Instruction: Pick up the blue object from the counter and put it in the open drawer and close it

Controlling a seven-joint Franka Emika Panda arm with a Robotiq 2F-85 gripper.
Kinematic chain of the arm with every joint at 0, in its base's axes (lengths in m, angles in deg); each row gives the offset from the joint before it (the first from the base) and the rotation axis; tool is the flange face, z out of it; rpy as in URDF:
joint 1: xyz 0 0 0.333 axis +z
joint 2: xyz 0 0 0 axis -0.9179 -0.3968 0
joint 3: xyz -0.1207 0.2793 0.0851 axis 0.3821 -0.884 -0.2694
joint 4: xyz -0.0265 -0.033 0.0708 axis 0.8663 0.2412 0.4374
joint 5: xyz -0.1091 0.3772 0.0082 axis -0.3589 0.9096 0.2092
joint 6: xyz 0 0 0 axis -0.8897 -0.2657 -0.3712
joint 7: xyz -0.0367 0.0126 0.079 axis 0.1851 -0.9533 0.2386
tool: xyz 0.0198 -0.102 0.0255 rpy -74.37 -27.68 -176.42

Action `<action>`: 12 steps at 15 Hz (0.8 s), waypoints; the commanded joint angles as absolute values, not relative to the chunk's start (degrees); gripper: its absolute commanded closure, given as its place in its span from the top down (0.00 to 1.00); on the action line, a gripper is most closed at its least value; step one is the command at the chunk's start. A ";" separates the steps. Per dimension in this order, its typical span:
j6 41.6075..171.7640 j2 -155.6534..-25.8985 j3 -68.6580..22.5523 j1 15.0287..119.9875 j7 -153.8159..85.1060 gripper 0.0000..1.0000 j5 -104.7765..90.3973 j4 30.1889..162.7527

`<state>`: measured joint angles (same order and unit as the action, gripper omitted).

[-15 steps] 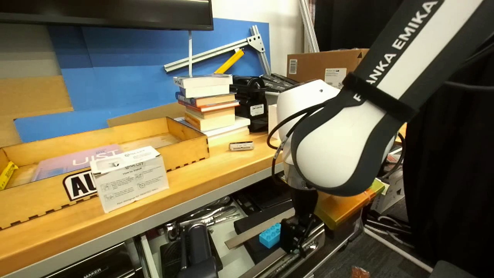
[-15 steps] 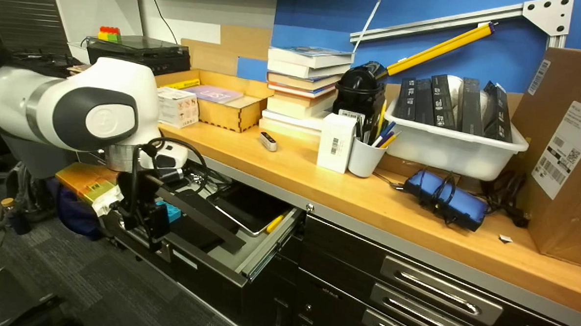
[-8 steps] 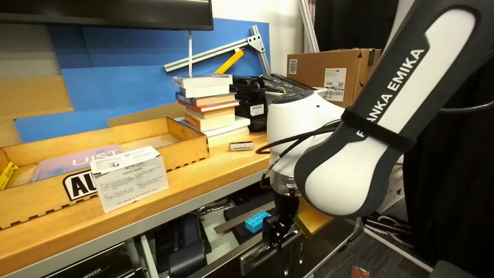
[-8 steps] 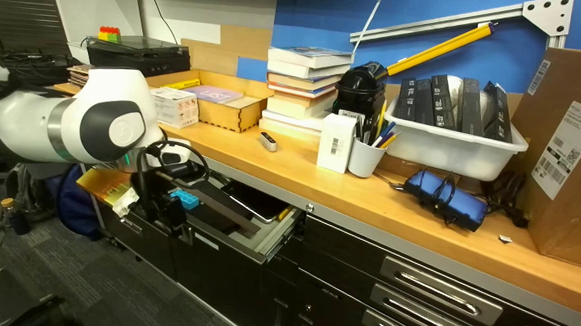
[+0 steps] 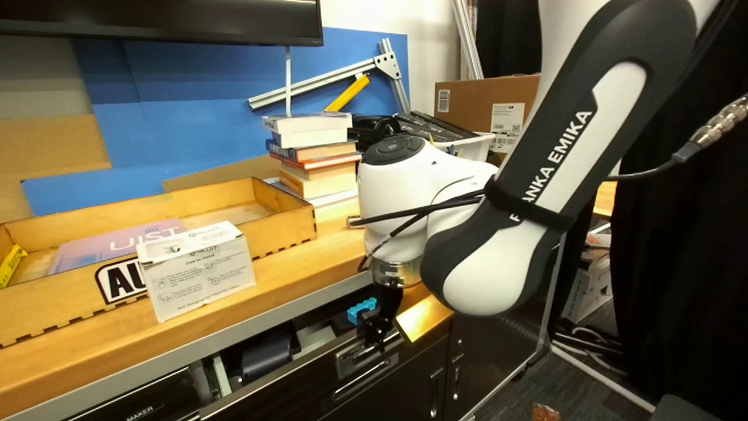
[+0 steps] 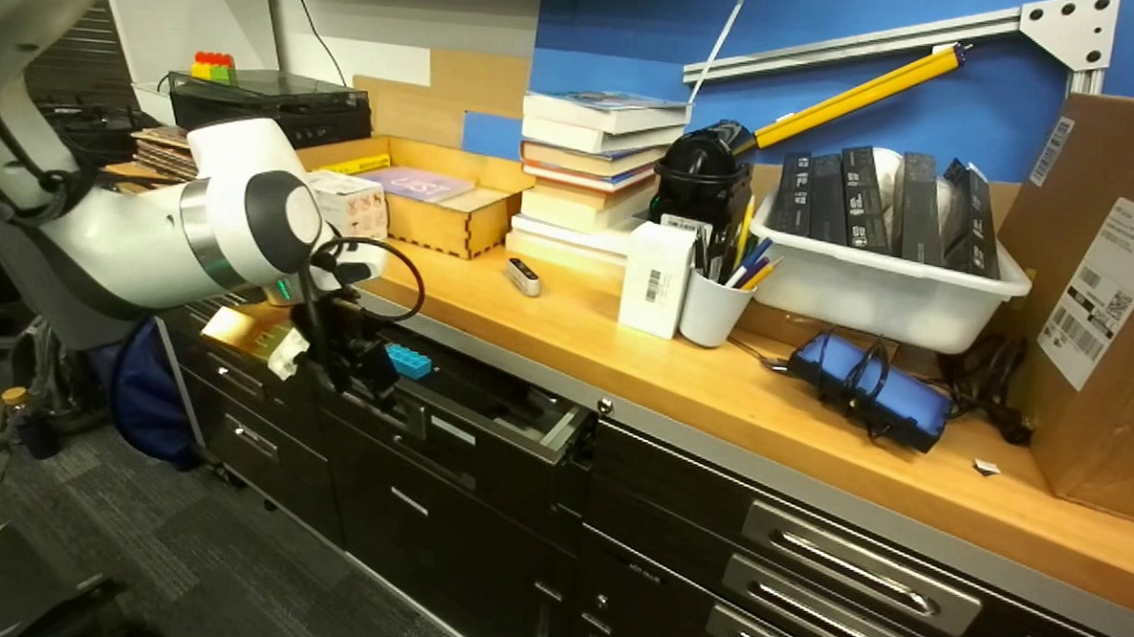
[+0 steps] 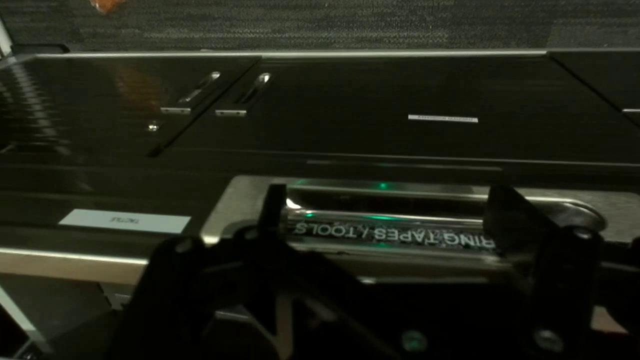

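A small, bright-blue, studded rectangular block (image 6: pixel 408 361) lies inside a wide, shallow drawer (image 6: pixel 522 479) with a black front and grey interior, which stands partly pulled out beneath the long, light-brown wooden bench (image 6: pixel 576 328). In both exterior views the block shows just beside the black two-fingered hand (image 7: pixel 387 215), near the drawer's front; whether block and hand touch cannot be told.

The hand is released: in the wrist view its dark fingers (image 7: pixel 272 210) stand well apart, with the drawer's silver bar handle (image 7: pixel 390 218) running across the space between them. Contact with the handle cannot be judged. White letters ending in "TAPES / TOOLS" read upside down along it, and a white rectangular label (image 7: pixel 125 221) sits on the black front, towards the left of that view.

The white-and-black robot arm (image 5: pixel 491 275) reaches down to the drawer's front edge. A dark, rounded object (image 5: pixel 267 355), too hidden to name, also lies in the drawer.

On the bench, a small white printed carton (image 6: pixel 347 208) stands just beside an open light-wood tray (image 6: pixel 456 229) holding a flat lilac book (image 6: pixel 420 184). Farther along are a stack of books (image 6: pixel 588 176), a pale cup (image 6: pixel 711 315) of pens and a white plastic tub (image 6: pixel 874 303) of black boxes.
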<state>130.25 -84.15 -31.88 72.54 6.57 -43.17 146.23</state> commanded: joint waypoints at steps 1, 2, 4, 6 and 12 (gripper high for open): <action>131.63 -89.62 -30.68 75.12 15.03 1.00 -49.60 139.04; 131.52 -90.69 -30.56 75.64 16.83 1.00 -50.98 137.74; 131.48 -92.48 -30.21 77.07 20.78 1.00 -54.19 135.34; 131.60 -93.95 -29.96 78.69 24.71 1.00 -57.40 133.09; 130.66 -97.75 -28.34 83.49 36.94 1.00 -68.81 126.70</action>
